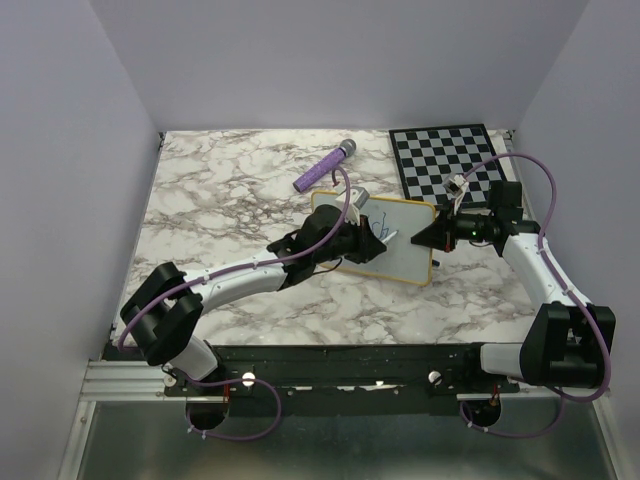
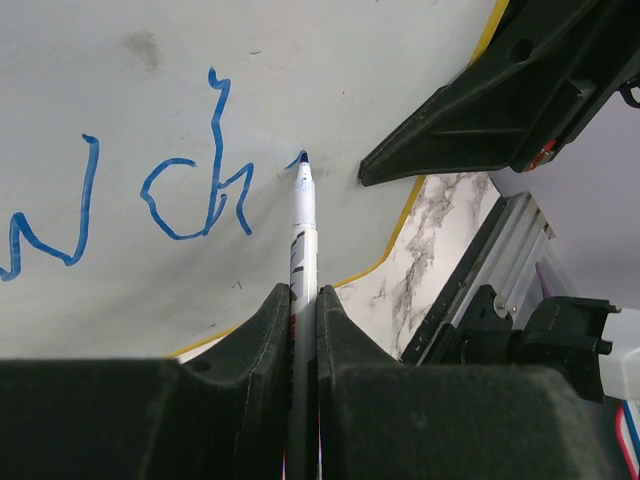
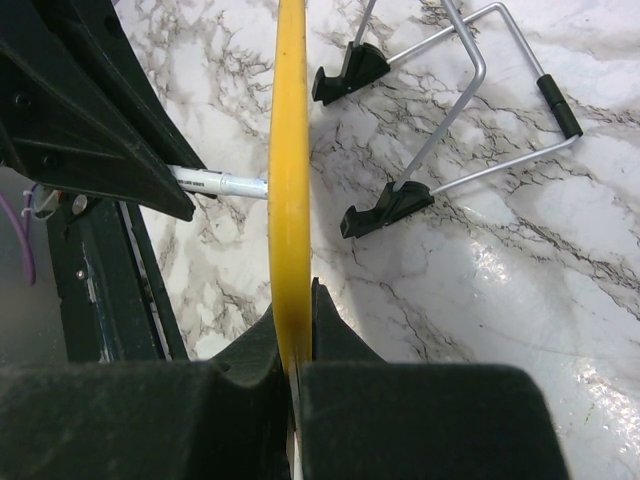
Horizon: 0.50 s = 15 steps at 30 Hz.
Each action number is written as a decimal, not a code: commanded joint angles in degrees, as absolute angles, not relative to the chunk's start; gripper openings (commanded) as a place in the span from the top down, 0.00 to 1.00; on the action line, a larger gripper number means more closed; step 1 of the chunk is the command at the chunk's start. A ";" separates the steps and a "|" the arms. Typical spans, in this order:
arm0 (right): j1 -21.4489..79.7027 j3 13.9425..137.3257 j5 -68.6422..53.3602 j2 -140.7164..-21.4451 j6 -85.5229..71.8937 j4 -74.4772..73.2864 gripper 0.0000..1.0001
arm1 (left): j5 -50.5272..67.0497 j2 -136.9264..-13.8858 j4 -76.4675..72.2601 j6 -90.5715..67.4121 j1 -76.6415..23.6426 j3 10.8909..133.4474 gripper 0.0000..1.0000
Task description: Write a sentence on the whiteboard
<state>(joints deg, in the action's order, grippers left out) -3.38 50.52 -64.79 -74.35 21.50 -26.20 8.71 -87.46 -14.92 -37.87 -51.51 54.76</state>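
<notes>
The whiteboard (image 1: pixel 405 250) with a yellow frame stands tilted on the marble table, mid-right. My left gripper (image 1: pixel 372 240) is shut on a white marker (image 2: pixel 303 225) with a blue tip that touches the white surface (image 2: pixel 300 60). The sentence (image 2: pixel 195 190) reads "w ch" in blue in the left wrist view, left of the tip. My right gripper (image 1: pixel 432 236) is shut on the board's right edge; its yellow frame (image 3: pixel 289 170) runs between the fingers (image 3: pixel 340 340). The board's wire stand with black feet (image 3: pixel 385 208) shows behind.
A purple cylinder (image 1: pixel 324 167) lies behind the board. A black-and-white checkered board (image 1: pixel 447 160) lies at the back right. The right gripper (image 2: pixel 480 110) reaches into the left wrist view.
</notes>
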 commanded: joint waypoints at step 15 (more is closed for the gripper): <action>-3.16 50.54 -66.01 -73.65 22.68 -25.84 0.99 | 5.71 -86.66 -13.09 -37.44 -50.98 55.02 1.00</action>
